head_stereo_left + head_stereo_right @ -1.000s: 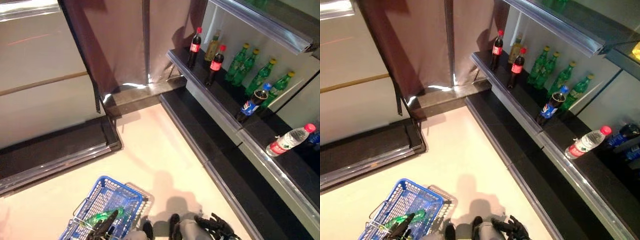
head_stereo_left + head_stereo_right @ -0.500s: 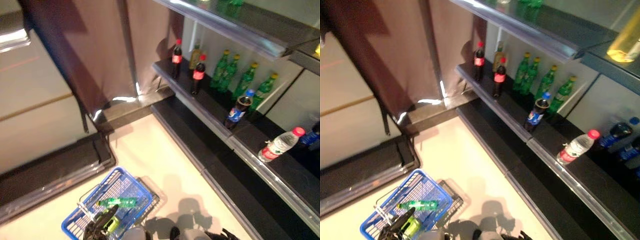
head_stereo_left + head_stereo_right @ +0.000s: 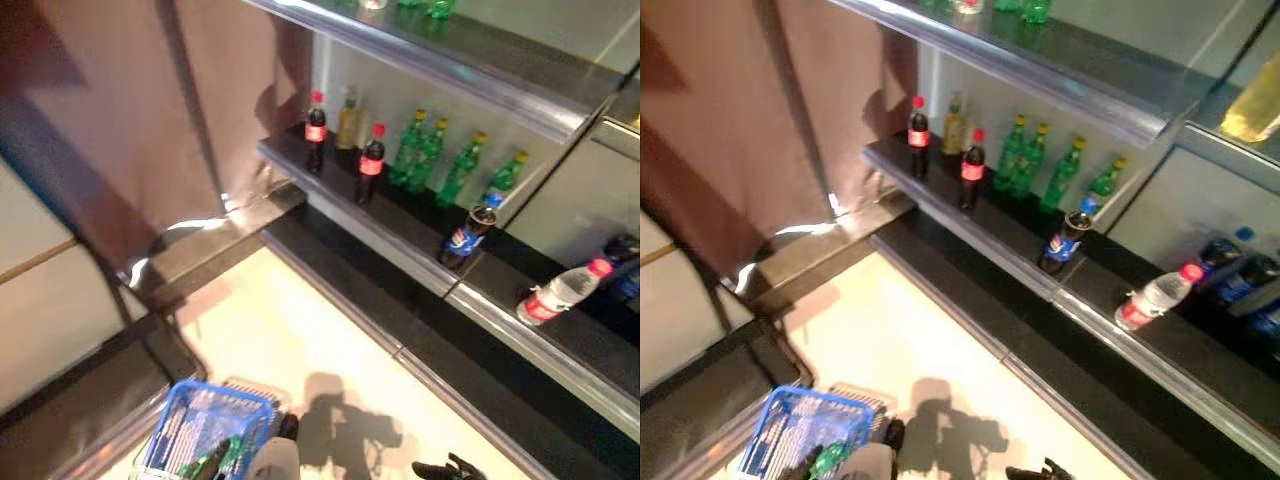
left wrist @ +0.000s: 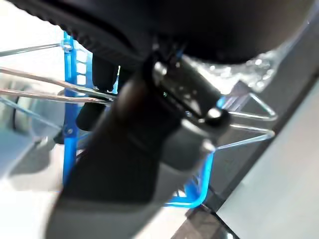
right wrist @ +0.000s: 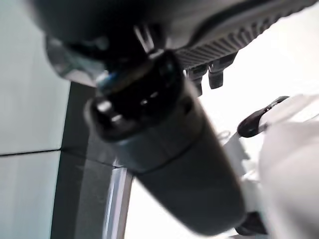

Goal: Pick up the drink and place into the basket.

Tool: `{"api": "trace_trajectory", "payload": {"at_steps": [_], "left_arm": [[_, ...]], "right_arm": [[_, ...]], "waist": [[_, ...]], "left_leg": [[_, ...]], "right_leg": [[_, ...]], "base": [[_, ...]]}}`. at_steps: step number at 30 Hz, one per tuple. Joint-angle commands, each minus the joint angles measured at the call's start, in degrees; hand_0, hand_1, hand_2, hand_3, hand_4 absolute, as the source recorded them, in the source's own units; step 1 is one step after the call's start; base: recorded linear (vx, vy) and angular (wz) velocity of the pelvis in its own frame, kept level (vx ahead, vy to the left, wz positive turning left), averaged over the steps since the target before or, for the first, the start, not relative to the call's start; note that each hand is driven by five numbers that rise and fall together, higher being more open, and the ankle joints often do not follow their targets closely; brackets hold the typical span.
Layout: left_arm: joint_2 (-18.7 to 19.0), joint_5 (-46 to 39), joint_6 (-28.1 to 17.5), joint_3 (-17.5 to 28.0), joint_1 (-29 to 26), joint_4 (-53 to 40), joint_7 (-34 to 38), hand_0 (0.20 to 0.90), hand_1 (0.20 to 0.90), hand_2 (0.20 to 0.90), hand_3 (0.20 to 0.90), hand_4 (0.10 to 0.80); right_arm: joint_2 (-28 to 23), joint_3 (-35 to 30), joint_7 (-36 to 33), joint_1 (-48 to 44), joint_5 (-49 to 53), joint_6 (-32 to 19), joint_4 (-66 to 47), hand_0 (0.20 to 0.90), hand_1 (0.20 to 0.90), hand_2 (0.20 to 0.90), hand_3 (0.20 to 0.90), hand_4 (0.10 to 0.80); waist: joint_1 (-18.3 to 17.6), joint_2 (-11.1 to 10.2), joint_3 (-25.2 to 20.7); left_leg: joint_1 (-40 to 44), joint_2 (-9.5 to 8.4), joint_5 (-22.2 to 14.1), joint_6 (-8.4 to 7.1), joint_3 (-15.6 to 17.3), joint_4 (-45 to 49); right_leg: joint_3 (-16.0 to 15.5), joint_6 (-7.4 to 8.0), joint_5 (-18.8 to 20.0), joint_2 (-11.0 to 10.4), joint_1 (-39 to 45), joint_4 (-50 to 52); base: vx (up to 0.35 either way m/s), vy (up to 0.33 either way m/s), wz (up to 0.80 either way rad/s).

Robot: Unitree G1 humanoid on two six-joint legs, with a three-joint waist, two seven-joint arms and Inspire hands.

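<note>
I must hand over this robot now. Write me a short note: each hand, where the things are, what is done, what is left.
Left hand: fingers curled round the wire handle of the blue basket, which hangs at the robot's lower left above the floor.
Right hand: low at the right, holding nothing that shows; its fingers are open.
Done: one green bottle already lies in the basket.
Left: on the lower shelf stand cola bottles, green bottles, a blue-label bottle; a clear bottle stands upright. The next drink is not yet picked.
</note>
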Motion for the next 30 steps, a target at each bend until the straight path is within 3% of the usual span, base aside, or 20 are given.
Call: {"api": "trace_trajectory", "payload": {"at_steps": [1, 4, 6, 8, 10, 12, 13, 16, 19, 22, 23, 25, 27, 28, 30], "left_arm": [[1.34, 5.74, -3.61, -4.01, -3.89, -8.02, -2.18, 0.3, 0.3, 0.3, 0.2, 0.1], [3.14, 4.85, -4.67, -4.95, -5.58, -8.98, -1.29, 0.3, 0.3, 0.3, 0.2, 0.1], [4.76, 5.09, -4.74, -4.66, -5.24, -11.8, -1.12, 0.3, 0.3, 0.3, 0.2, 0.1], [5.28, 6.44, -5.36, -5.34, -5.24, -11.79, -1.68, 0.3, 0.3, 0.3, 0.2, 0.1], [6.14, 6.7, -5.39, -6.55, -5.61, -11.53, -2.11, 0.3, 0.3, 0.3, 0.2, 0.1], [6.1, 6.53, -4.95, -6.22, -5.86, -11.71, -1.47, 0.3, 0.3, 0.3, 0.2, 0.1], [5.62, 6.51, -4.91, -5.98, -5.96, -11.63, -1.28, 0.3, 0.3, 0.3, 0.2, 0.1], [3.66, 7.5, -5.15, -6.37, -4.92, -11.31, -1.53, 0.3, 0.3, 0.3, 0.2, 0.1], [2.53, 9.52, -5.25, -7.61, -4.01, -9.92, -2.5, 0.3, 0.3, 0.3, 0.2, 0.1], [2.0, 11.25, -5.69, -8.5, -4.16, -8.16, -2.04, 0.3, 0.3, 0.3, 0.2, 0.1], [1.88, 10.56, -5.51, -8.4, -4.49, -7.89, -1.5, 0.3, 0.3, 0.3, 0.2, 0.1], [1.66, 10.15, -5.34, -7.57, -4.57, -7.94, -2.01, 0.3, 0.3, 0.3, 0.2, 0.1], [1.2, 11.09, -5.8, -7.26, -4.67, -7.85, -1.91, 0.3, 0.3, 0.3, 0.2, 0.1], [1.13, 10.73, -5.77, -7.52, -4.71, -7.86, -2.04, 0.3, 0.3, 0.3, 0.2, 0.1], [0.94, 9.76, -5.22, -7.58, -4.69, -7.76, -1.89, 0.3, 0.3, 0.3, 0.2, 0.1]], "right_arm": [[-4.15, -0.71, -0.91, 2.68, -1.48, -2.23, -2.71, 0.9, 0.9, 0.9, 0.9, 0.8], [-2.98, 0.61, -1.3, 3.1, -2.88, -3.28, -4.65, 0.9, 0.9, 0.9, 0.9, 0.8], [-2.64, 4.17, -3.19, 2.24, -6.19, -3.96, -9.29, 0.9, 0.9, 0.9, 0.9, 0.8], [-2.63, 5.31, -4.47, 1.63, -5.01, -3.41, -11.18, 0.9, 0.9, 0.9, 0.9, 0.8], [-2.89, 5.56, -5.42, 1.18, -1.5, -2.12, -12.95, 0.9, 0.9, 0.9, 0.9, 0.8], [-3.14, 5.26, -4.91, 1.05, -0.8, -2.13, -12.54, 0.9, 0.9, 0.9, 0.9, 0.8], [-3.47, 5.03, -4.4, 0.78, -1.24, -2.18, -11.62, 0.9, 0.9, 0.9, 0.9, 0.8], [-3.73, 4.23, -3.02, 0.87, -1.77, -2.83, -9.15, 0.9, 0.9, 0.9, 0.9, 0.8], [-3.1, 3.92, -2.91, 1.72, -0.97, -3.68, -8.12, 0.9, 0.9, 0.9, 0.9, 0.8], [-2.65, 3.6, -2.8, 1.94, -1.58, -2.62, -7.78, 0.9, 0.9, 0.9, 0.9, 0.8], [-2.62, 3.91, -2.67, 1.92, -2.48, -1.98, -7.59, 0.9, 0.9, 0.9, 0.9, 0.8], [-3.23, 5.47, -2.54, 1.42, -5.15, -1.73, -7.63, 0.9, 0.9, 0.9, 0.9, 0.8], [-3.74, 6.37, -3.07, 0.98, -5.87, -1.09, -8.38, 0.9, 0.9, 0.9, 0.9, 0.8], [-4.59, 6.85, -3.26, 0.64, -4.81, -0.83, -8.59, 0.9, 0.9, 0.9, 0.9, 0.8], [-5.44, 7.04, -3.37, -0.25, -3.09, -0.74, -8.19, 0.9, 0.9, 0.9, 0.9, 0.8]], "waist": [[-2.69, 1.1, -0.98], [-2.75, 0.85, -1.41], [-1.84, 2.13, -0.99], [-1.96, 2.46, -0.79], [-2.58, 2.27, -0.36], [-2.51, 2.13, -0.05], [-2.31, 1.95, 0.01], [-2.33, 1.98, -0.58], [-3.12, 2.13, -1.57], [-3.92, 1.73, -1.99], [-4.15, 1.26, -2.04], [-3.92, 0.2, -1.71], [-3.62, -0.1, -1.39], [-3.26, -0.2, -0.67], [-2.63, 0.04, 0.16]], "left_leg": [[-7.03, 4.47, -1.27, -2.24, -4.13, 5.71], [-5.06, 2.51, -2.64, -0.09, -1.8, 4.9], [-1.9, 2.79, -3.16, 0.94, 2.46, 2.45], [-0.82, 2.81, -3.43, 1.26, 4.0, 1.43], [-0.35, 2.27, -3.94, 0.95, 5.88, 1.5], [0.62, 1.91, -4.37, 0.39, 8.34, 1.7], [1.21, 1.43, -4.74, 0.13, 10.11, 1.82], [2.7, 0.67, -4.67, 0.04, 11.15, 0.38], [3.82, 0.3, -4.56, 0.07, 10.1, -0.86], [3.03, 0.19, -6.06, -0.13, 9.35, 2.46], [2.63, 0.13, -7.11, -0.15, 9.08, 5.1], [1.28, 0.87, -8.48, -0.15, 9.49, 14.01], [-1.21, 1.39, -6.56, -0.3, 8.38, 21.53], [-5.14, 1.21, -4.94, -0.28, 6.72, 30.11], [-7.96, 1.25, -3.32, -0.36, 5.39, 31.58]], "right_leg": [[-3.37, 2.79, 5.91, -0.78, 3.65, -3.47], [-7.15, 4.47, 9.83, -3.69, 0.26, -0.59], [-13.93, 4.6, 12.94, -5.25, -5.64, 5.34], [-15.27, 4.34, 11.84, -3.36, -7.58, 5.97], [-17.27, 2.65, 10.32, -0.19, -8.76, 3.68], [-20.18, 1.71, 10.35, 0.06, -8.69, -0.23], [-21.89, 1.54, 12.12, -0.5, -8.59, -3.85], [-20.77, 1.97, 15.32, -0.71, -8.02, -9.15], [-18.41, 1.2, 15.26, 0.82, -7.17, -10.51], [-16.08, 0.56, 15.11, 1.04, -6.5, -10.97], [-15.4, 0.37, 15.43, 0.94, -6.34, -11.19], [-17.01, -0.31, 15.4, 0.02, -6.03, -10.86], [-17.4, -1.39, 15.16, 0.23, -6.05, -10.17], [-17.27, -2.3, 14.8, 0.64, -6.2, -9.08], [-16.4, -2.69, 14.43, 1.47, -5.81, -8.28]], "base": [[0.263, 0.497, -0.4], [0.216, 0.468, -0.29], [0.055, 0.358, -0.71], [0.024, 0.177, -1.02], [0.05, 0.126, -0.71], [0.053, 0.086, -0.12], [0.084, 0.052, -0.21], [0.151, 0.006, -0.38], [0.2, -0.058, -0.06], [0.193, -0.144, 0.26], [0.169, -0.177, 0.46], [0.175, -0.202, 0.31], [0.13, -0.173, 0.08], [0.102, -0.136, 0.16], [0.129, -0.034, 0.06]]}}
